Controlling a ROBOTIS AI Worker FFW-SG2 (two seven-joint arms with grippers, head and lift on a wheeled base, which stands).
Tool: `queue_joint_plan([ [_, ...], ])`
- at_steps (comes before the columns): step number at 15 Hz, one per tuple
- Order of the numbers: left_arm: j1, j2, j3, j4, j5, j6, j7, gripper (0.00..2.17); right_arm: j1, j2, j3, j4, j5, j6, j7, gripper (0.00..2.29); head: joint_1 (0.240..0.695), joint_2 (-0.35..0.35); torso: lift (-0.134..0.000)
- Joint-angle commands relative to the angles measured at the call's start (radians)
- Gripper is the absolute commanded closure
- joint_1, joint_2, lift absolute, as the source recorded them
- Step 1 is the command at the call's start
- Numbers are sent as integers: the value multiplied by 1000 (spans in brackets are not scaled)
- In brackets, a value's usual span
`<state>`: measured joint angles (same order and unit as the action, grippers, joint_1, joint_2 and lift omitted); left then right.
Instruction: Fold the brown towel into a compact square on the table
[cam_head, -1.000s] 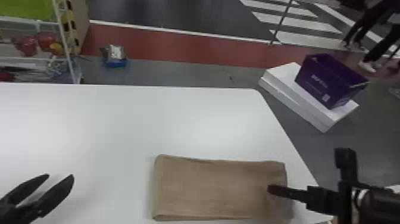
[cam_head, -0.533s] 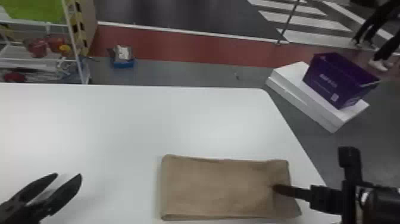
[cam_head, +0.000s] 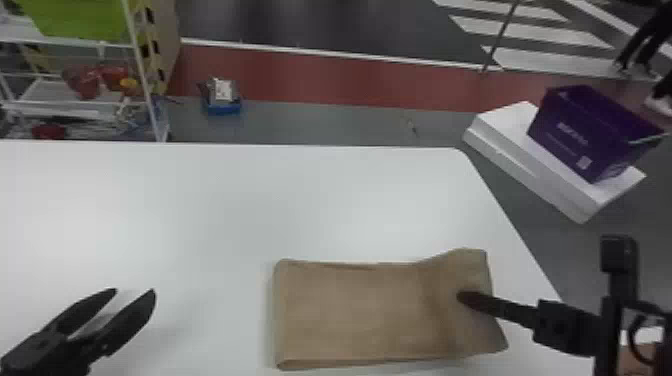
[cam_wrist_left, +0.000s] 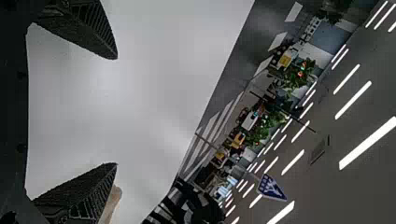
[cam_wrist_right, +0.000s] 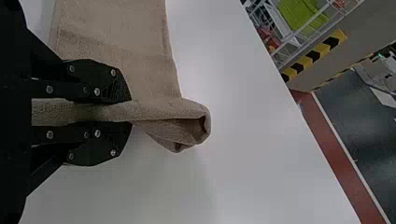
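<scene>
A white table (cam_head: 320, 205) is filling the foreground of a grey-and-red-floored hall, with a shelf (cam_head: 60, 112) standing well beyond the left claw (cam_head: 134, 291) and a purple bin (cam_head: 575, 130) sitting on a white stack (cam_head: 505, 145) beyond the right claw (cam_head: 467, 298). The right claw is pinching the towel (cam_head: 350, 310) near one end, its fingers closing on a gathered ridge of cloth, while the folded remainder is lying on the table between the two claws. Over bare tabletop, the left claw is hovering with fingers parting wide and gripping nothing.
</scene>
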<state>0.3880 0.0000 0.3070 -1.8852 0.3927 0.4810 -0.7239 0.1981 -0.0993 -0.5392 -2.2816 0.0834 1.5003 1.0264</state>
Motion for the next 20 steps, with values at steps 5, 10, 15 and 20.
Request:
queue_joint_plan([
  [5,5,-3,20,-5,8,0,-6,63,-63,56,176,-58,7,72,-52,967,695,-85,-134],
  [10,8,-3,23,-5,9,3,-12,63,-83,69,397,-61,78,72,-100,961,695,19,-134],
  [15,9,-3,27,-3,9,0,-12,63,-88,69,593,-38,176,72,-108,46,695,137,-134],
  [20,9,-3,32,-5,11,0,-12,63,-58,70,596,-65,118,70,-106,53,695,190,-134],
])
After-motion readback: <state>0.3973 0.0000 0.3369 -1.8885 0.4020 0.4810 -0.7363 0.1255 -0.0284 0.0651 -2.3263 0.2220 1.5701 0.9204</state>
